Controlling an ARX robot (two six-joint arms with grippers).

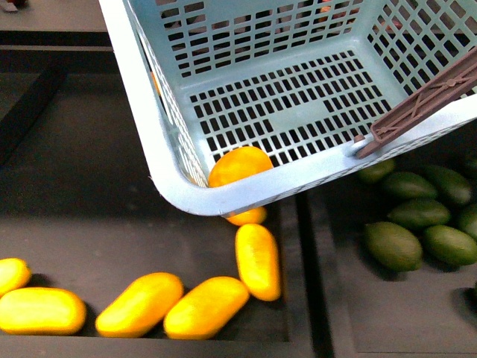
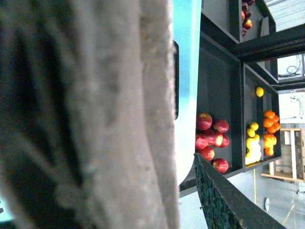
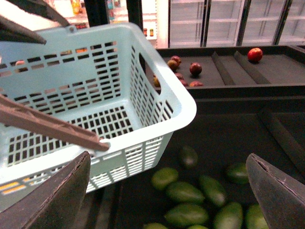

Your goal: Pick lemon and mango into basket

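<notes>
The aqua basket (image 1: 298, 112) hangs tilted over the fruit bins, its brown handle (image 1: 425, 101) lying across the rim. My left gripper (image 2: 183, 157) is shut on the basket's handle; a blurred grey mass hides most of that view. Several yellow mangoes (image 1: 205, 306) lie in the dark bin below. A plump yellow-orange fruit (image 1: 238, 168) shows at the near rim. I cannot tell if it is the lemon, but it lies in the basket. My right gripper (image 3: 167, 157) is open beside the basket (image 3: 109, 90), above green fruit.
Green oval fruits (image 1: 417, 216) fill the right bin (image 3: 183, 191). A dark divider (image 1: 305, 283) separates it from the mango bin. Farther bins hold red apples (image 2: 212, 138), small yellow fruit (image 2: 252, 145) and orange fruit (image 2: 270, 129). Dark red fruit (image 3: 195, 69) lies beyond the basket.
</notes>
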